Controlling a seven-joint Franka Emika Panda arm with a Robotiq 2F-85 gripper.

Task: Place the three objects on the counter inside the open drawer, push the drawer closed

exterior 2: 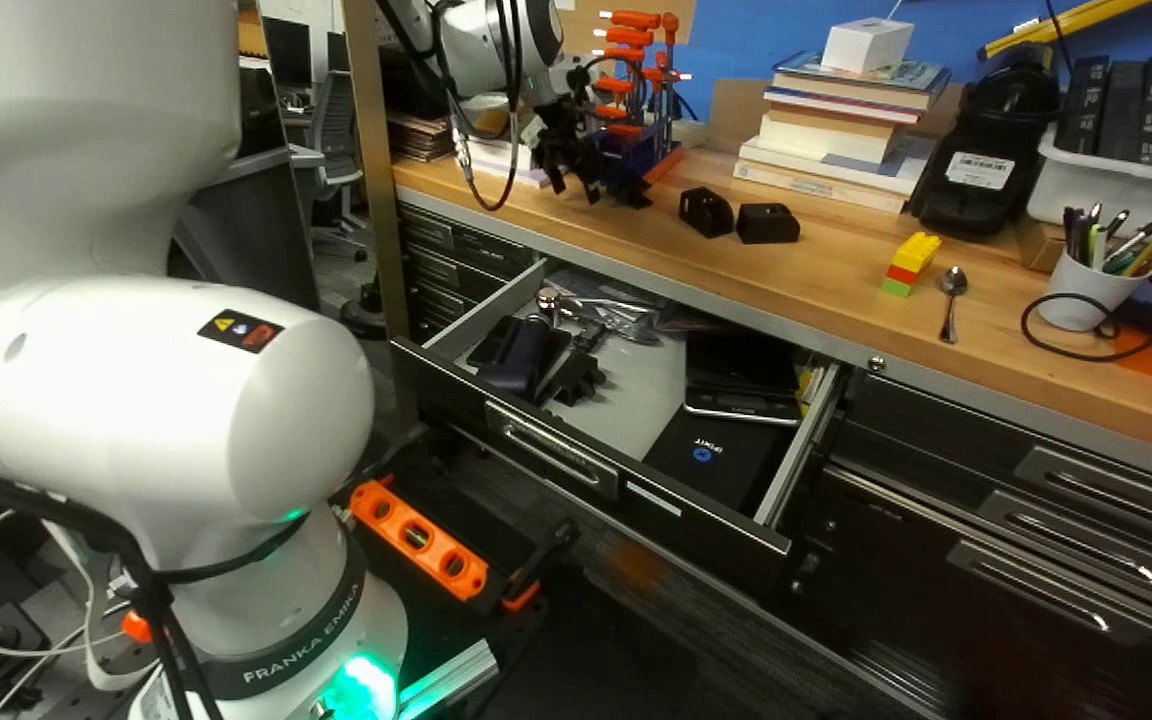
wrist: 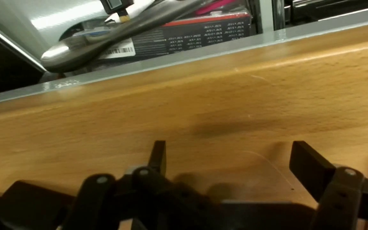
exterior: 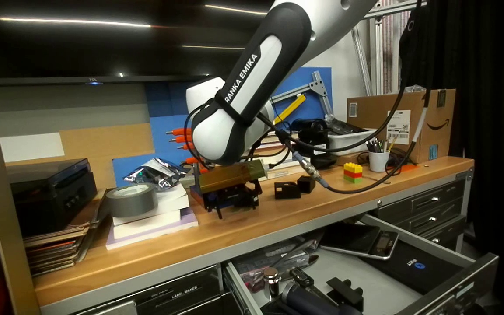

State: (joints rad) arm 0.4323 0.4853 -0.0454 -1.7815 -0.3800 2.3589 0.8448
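1. My gripper [wrist: 229, 150], fingers [wrist: 308, 169] spread and empty, hangs over the counter [exterior 2: 826, 275], inside its front edge.
2. Inside that edge sit a black block [exterior 2: 705, 212], second black block [exterior 2: 768, 224], toy bricks [exterior 2: 911, 263]: probably all unplaced.
3. The drawer [exterior 2: 636, 400] stands open; closing remains.

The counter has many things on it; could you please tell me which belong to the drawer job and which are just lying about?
Part of the job:
counter
open drawer
toy-brick stack, probably
two black blocks, probably

Just lying about:
spoon, probably
pen cup
stacked books
duct tape roll
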